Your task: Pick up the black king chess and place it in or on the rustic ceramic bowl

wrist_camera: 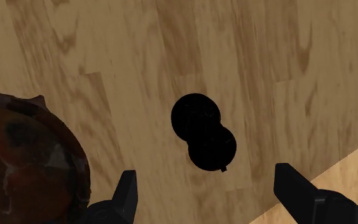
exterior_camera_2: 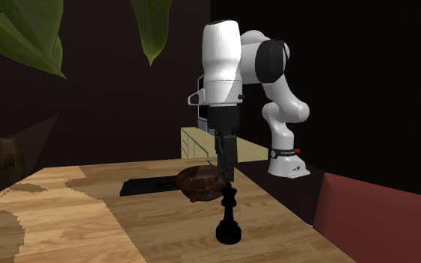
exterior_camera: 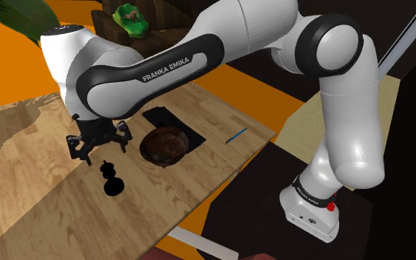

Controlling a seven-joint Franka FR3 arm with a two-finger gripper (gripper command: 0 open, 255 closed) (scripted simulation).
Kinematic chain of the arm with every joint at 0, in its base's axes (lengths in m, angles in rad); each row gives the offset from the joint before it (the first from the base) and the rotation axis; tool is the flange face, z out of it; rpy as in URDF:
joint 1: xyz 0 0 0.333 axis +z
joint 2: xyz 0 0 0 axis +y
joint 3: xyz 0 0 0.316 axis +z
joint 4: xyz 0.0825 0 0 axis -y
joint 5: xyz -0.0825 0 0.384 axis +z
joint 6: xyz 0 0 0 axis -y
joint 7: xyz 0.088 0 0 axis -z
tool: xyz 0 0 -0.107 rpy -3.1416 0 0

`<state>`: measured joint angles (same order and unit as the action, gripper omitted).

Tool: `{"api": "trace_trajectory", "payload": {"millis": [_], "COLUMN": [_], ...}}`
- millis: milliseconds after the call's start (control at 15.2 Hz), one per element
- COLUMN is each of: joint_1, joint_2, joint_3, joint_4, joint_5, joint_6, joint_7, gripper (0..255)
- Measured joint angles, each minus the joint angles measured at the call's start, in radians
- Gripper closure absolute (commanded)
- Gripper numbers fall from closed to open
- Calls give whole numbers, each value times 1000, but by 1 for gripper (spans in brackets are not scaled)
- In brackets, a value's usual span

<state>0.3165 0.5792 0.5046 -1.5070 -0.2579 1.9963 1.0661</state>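
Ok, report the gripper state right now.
Gripper: open, holding nothing; the black king stands untouched beneath it.

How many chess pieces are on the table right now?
1. The black king stands upright on the wooden table beside the brown bowl, beneath the open gripper. The arm may hide others.

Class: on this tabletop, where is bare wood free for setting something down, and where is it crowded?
Free: the broad stretch of table on the shoulder view's left of the black king, and the strip between the brown bowl and the blue pen. Crowded: the open gripper hangs over the king, close beside the bowl.
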Motion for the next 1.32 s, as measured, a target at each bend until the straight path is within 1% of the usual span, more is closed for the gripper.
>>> {"api": "trace_trajectory", "payload": {"millis": [66, 264, 528, 924, 990, 1320], "joint_1": [13, 25, 28, 28, 28, 28], "joint_2": [28, 54, 78, 82, 82, 82], "joint_3": [-6, -13, -21, -22, -22, -22], "joint_4": [27, 32, 14, 11, 11, 11], "joint_5": [-9, -20, -31, -34, -34, -34], "joint_6": [-1, 19, 58, 66, 66, 66], "joint_7": [7, 18, 24, 25, 25, 25], "gripper": [0, 0, 0, 0, 255, 255]}}
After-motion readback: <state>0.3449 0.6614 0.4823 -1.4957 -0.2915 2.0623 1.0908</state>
